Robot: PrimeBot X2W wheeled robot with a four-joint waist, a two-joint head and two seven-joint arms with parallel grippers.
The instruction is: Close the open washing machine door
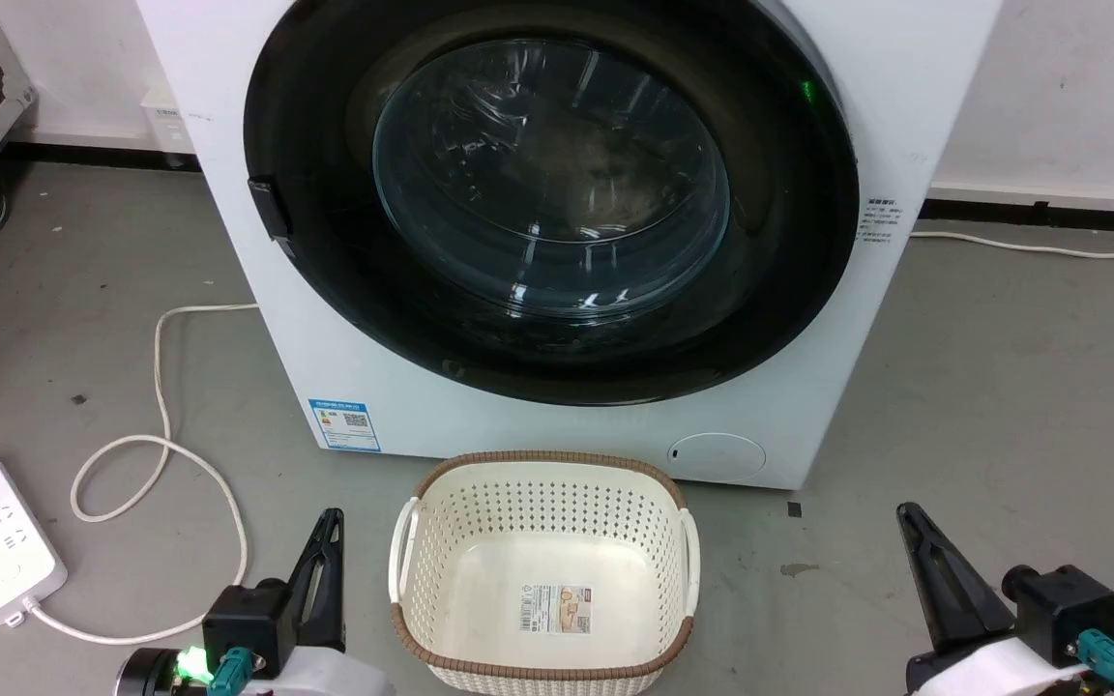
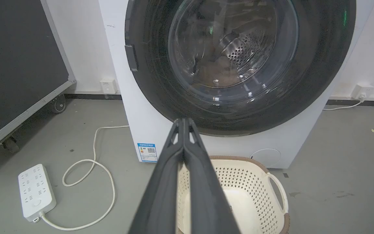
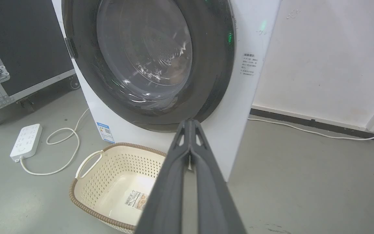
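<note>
Left fingers [image 2: 164, 182] and right fingers [image 3: 170, 195] pressed together; washing machine door [image 1: 325, 242] closed.

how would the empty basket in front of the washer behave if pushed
The basket is probably light: perforated plastic, with just a label inside. Wide and low, it would likely slide on the smooth floor rather than tip. Its thin walls may flex a little.

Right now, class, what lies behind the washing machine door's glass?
The holed steel drum shows through the door; reflections hide whether anything lies in it.
</note>
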